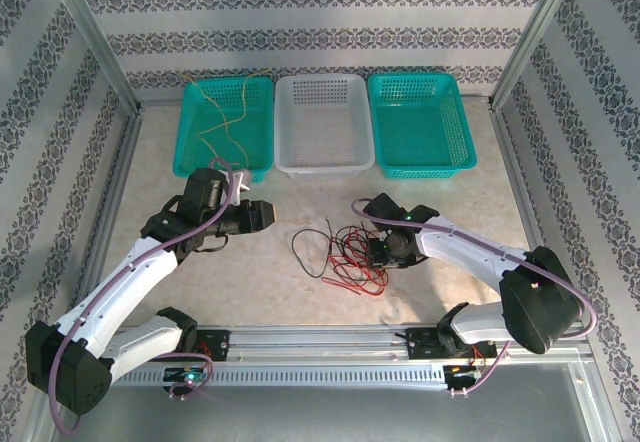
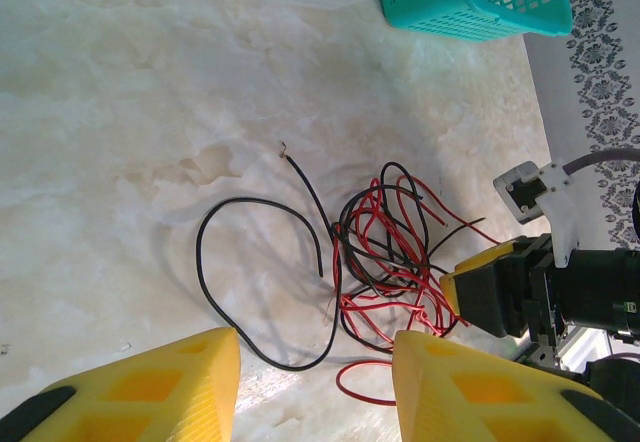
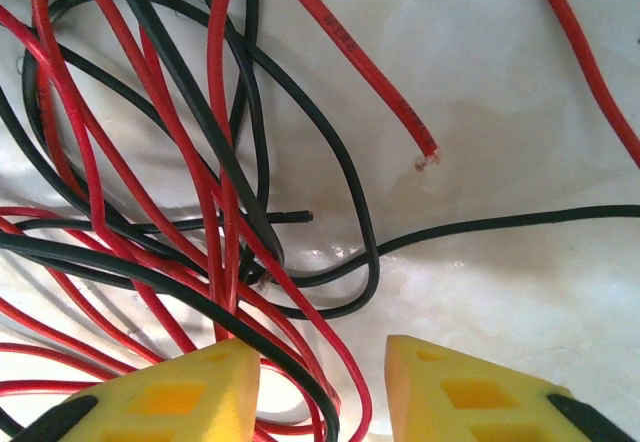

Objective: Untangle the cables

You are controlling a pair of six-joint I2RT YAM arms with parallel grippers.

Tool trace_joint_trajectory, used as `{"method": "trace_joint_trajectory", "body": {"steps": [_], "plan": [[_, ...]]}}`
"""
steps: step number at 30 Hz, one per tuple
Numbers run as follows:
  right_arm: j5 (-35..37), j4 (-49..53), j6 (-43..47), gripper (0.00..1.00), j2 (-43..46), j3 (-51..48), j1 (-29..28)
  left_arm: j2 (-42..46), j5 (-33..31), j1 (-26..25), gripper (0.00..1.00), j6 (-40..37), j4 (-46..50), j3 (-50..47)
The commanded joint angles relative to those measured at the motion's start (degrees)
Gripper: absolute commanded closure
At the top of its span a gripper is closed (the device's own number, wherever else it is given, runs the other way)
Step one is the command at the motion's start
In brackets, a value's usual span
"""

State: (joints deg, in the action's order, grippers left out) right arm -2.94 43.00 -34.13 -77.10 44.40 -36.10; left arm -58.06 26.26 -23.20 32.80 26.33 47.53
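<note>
Top external view: the red and black cables lie in a loose tangle on the marble-patterned table, near its front middle and between the two grippers.
Black strand: one black strand loops out of the tangle on the side facing the left arm and lies flat on the table.
Yellow cables: the yellow cables lie in the left teal basket, well apart from the tangle.
Baskets: three stand side by side along the far edge, with the white basket in the middle and the right teal basket beside it.
Left gripper: the left gripper hangs to the left of the tangle and points toward it. Its yellow fingers are partly spread with nothing between them. Through the gap, the left wrist view shows the black loop and bare table below.
Right gripper: the right gripper sits low at the right edge of the tangle. Its yellow fingers are partly spread, with red and black strands visible in the gap and no strand clamped. Red and black strands run just beside one finger, and I cannot tell whether they touch it.
Loose ends: a red end with a bare tip and a black end lie on the table just ahead of the right gripper.
</note>
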Motion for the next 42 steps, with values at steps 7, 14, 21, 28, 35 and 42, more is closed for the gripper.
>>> {"method": "trace_joint_trajectory", "body": {"steps": [7,14,21,28,35,42], "plan": [[-0.39,-1.17,1.05,0.81,1.69,-0.66,0.44,-0.26,-0.06,-0.53,0.58,0.67,-2.31,1.03],[1.57,1.71,1.68,1.00,9.97,5.19,-1.34,-1.02,1.73,-0.63,0.58,1.58,-5.59,1.93],[2.69,0.65,2.05,1.00,19.43,13.46,-4.38,-3.65,6.13,-3.42,0.58,5.48,-16.70,1.84],[2.44,-1.79,2.85,1.00,22.77,20.29,-6.59,-7.18,7.61,-9.65,0.49,3.43,-23.23,5.00],[3.06,-3.90,3.28,1.00,23.51,26.29,-7.82,-10.86,8.53,-10.75,0.45,4.19,-26.75,6.96],[8.88,-5.30,2.51,1.00,23.31,29.00,-7.76,-9.86,10.83,-12.96,0.44,5.16,-34.02,5.41]]}}
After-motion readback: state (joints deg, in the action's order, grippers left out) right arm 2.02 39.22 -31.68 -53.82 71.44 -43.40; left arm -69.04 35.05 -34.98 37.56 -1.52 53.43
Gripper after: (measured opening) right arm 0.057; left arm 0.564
